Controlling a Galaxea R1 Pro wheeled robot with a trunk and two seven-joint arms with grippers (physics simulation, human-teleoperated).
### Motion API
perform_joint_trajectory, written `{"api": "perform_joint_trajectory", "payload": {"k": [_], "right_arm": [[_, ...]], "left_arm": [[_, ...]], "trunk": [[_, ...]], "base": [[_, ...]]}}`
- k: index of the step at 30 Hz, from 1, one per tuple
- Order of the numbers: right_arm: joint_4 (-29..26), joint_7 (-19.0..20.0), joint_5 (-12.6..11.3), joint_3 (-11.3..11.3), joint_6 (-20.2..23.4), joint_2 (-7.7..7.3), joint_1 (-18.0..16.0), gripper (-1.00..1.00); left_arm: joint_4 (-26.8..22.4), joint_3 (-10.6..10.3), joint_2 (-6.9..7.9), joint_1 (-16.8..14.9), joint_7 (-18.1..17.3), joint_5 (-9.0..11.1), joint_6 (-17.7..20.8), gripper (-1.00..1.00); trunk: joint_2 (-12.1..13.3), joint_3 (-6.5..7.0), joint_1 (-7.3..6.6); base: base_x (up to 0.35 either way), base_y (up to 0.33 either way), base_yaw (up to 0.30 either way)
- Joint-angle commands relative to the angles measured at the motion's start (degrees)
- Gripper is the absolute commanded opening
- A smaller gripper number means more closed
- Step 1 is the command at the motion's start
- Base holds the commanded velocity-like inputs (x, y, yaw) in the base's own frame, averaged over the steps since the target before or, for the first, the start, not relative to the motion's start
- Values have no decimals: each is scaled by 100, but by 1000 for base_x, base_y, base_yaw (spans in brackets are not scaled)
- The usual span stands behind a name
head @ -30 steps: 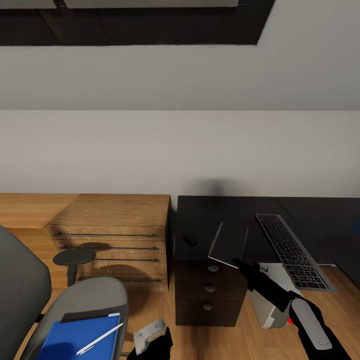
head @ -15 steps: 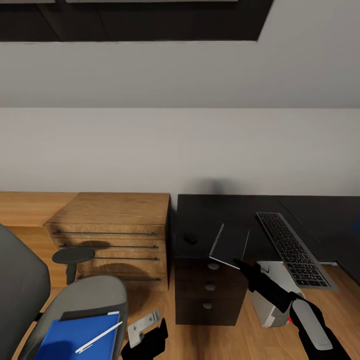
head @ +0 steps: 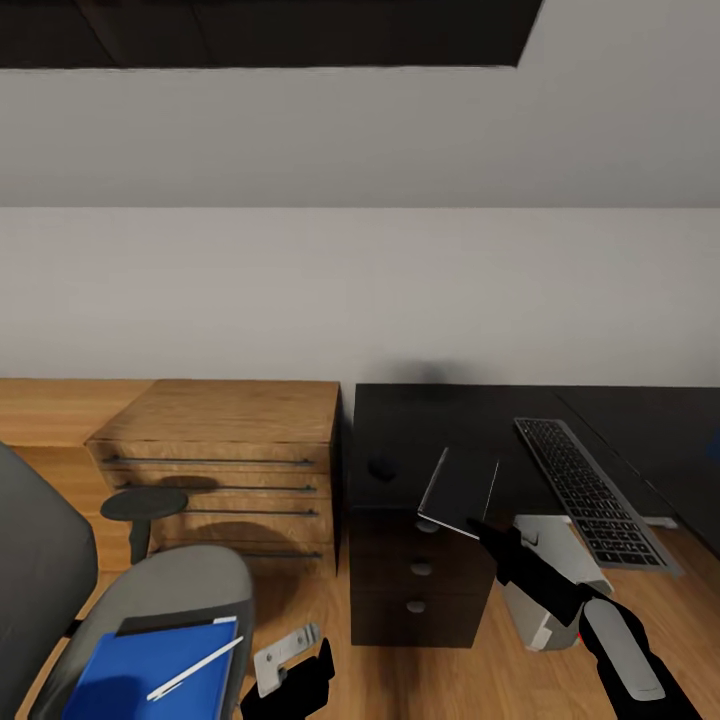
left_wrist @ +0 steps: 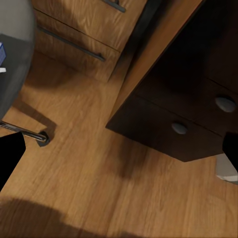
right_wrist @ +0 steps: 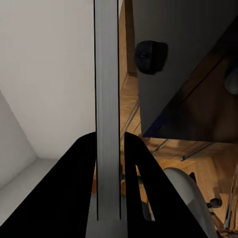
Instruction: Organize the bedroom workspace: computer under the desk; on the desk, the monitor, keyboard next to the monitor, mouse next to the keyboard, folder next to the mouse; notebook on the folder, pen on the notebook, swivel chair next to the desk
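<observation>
My right gripper (head: 482, 530) is shut on the notebook (head: 460, 490), a thin dark panel with a pale edge, tilted above the black desk (head: 400, 430) near its front edge. Seen edge-on, the notebook (right_wrist: 107, 99) runs between the fingers (right_wrist: 82, 163). The black mouse (head: 381, 467) and the silver keyboard (head: 590, 495) lie on the desk. Under the desk stands the light-grey computer (head: 550, 585). On the swivel chair (head: 170, 590) lies the blue folder (head: 150, 670) with the white pen (head: 195, 668) on it. My left gripper (head: 290, 685) hangs open low over the floor (left_wrist: 119, 156).
A light wooden chest of drawers (head: 225, 450) stands left of the desk against the white wall. The desk's black drawer unit (head: 420, 575) with silver knobs is under the notebook. A dark round pad on a post (head: 145, 505) stands beside the chair. Wooden floor lies between chair and drawers.
The whole picture has shifted slightly, so the camera moved. My left gripper has moved a little to the left. The right gripper still holds the notebook in the same place.
</observation>
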Motion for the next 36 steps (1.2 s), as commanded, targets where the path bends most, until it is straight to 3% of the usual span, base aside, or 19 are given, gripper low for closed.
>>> {"api": "perform_joint_trajectory", "payload": {"k": [1, 16, 36], "right_arm": [[1, 16, -23, -11, 43, 0, -4, -100], [1, 16, -23, -21, 59, -5, -4, -100], [31, 8, -23, -26, 42, -5, -4, -100]], "left_arm": [[-10, 0, -1, -1, 26, 12, 35, 100], [-8, -6, -2, -1, 25, 14, 42, 100], [156, -8, 6, -1, 17, 13, 35, 100]], "trunk": [[-44, -23, 23], [-646, -292, 352], [-646, -292, 352]], "base": [[0, 0, 0], [0, 0, 0], [61, 0, 0]]}}
